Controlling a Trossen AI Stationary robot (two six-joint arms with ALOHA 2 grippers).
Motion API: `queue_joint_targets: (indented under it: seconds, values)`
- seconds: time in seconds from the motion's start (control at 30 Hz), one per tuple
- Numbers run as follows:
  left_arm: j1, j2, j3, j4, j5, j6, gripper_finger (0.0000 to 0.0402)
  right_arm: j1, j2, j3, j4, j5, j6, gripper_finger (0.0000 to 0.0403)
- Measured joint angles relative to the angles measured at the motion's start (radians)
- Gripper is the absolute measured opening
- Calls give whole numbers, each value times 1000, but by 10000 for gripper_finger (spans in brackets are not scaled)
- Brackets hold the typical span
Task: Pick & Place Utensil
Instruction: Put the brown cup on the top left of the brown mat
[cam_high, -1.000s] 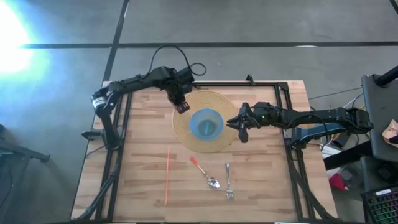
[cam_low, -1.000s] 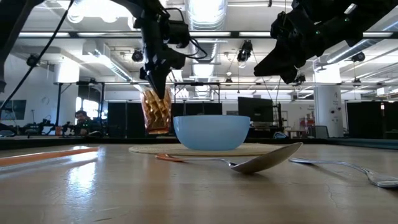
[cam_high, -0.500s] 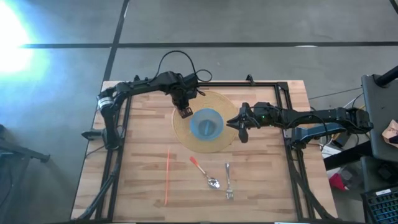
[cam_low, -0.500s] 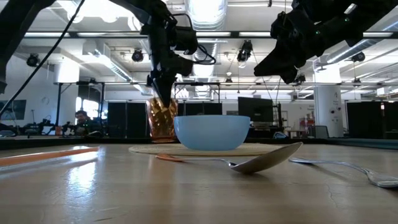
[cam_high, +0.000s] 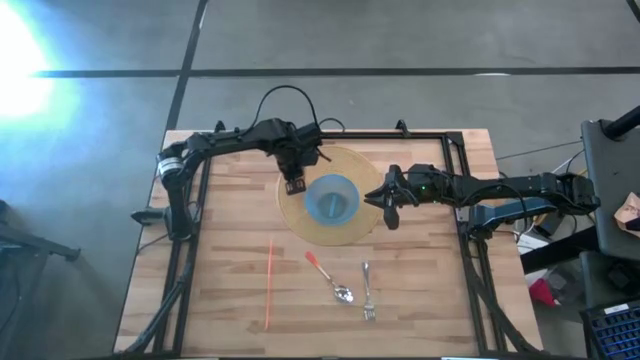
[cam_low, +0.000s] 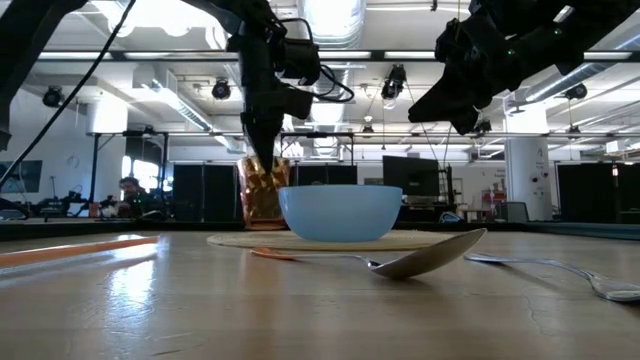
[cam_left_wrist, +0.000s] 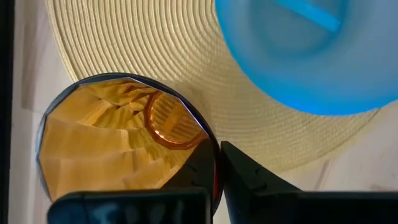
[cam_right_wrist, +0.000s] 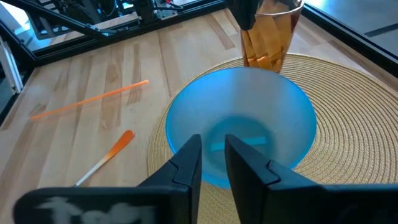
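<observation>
A wooden table (cam_high: 220, 290) seen from above, with a blue bowl (cam_high: 331, 199) as the landmark, sitting at the centre of a round woven placemat (cam_high: 352, 233).

Nearest the front edge of the table, in front of the bowl, lie the utensils. A silver fork (cam_high: 367, 292) lies in front of the bowl and slightly to its right, tines toward the front edge. Just beside it on the left is a spoon with an orange handle (cam_high: 327, 277), its metal bowl end close to the fork and its handle angled back toward the placemat. Neither is touched by a gripper. Farther left of the spoon, well apart from it, lies an orange straw (cam_high: 269, 284).

In the low view the spoon (cam_low: 400, 260) fills the foreground, with the blue bowl behind it.

To the right of the bowl, the right gripper (cam_high: 384, 199) hangs above the placemat's edge, holding nothing; in its wrist view its fingers (cam_right_wrist: 186, 163) stand only a narrow gap apart, so it looks nearly closed rather than fully clenched.

Behind and left of the bowl, an amber faceted glass (cam_high: 294, 183) stands upright on the placemat, just beside the bowl. The left gripper (cam_high: 297, 172) is clamped on the glass's rim, one finger (cam_left_wrist: 245, 171) outside the wall and the other apparently inside.
</observation>
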Motion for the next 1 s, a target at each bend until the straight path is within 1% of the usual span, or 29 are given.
queue_joint_targets:
  seconds: [0.13, 0.3, 0.47, 0.63, 0.83, 1.0]
  values:
    - [0, 0, -7, -28, -12, 7, 10, 0, 0, 0, 0, 0, 0, 76]
    - [-1, 0, -29, -21, -12, 29, 5, 0, 0, 0, 0, 0, 1, 75]
    - [-2, 0, -54, -10, -12, 32, 19, 0, 0, 0, 0, 0, 1, 65]
    - [-2, 0, -77, 0, -12, 35, 18, 0, 0, 0, 0, 0, 3, 59]
    - [-2, 0, -79, 6, -5, 34, 18, 0, 0, 0, 0, 0, 3, 63]
    - [-3, 0, -77, 8, 3, 50, 37, 0, 0, 0, 0, 0, 3, 69]
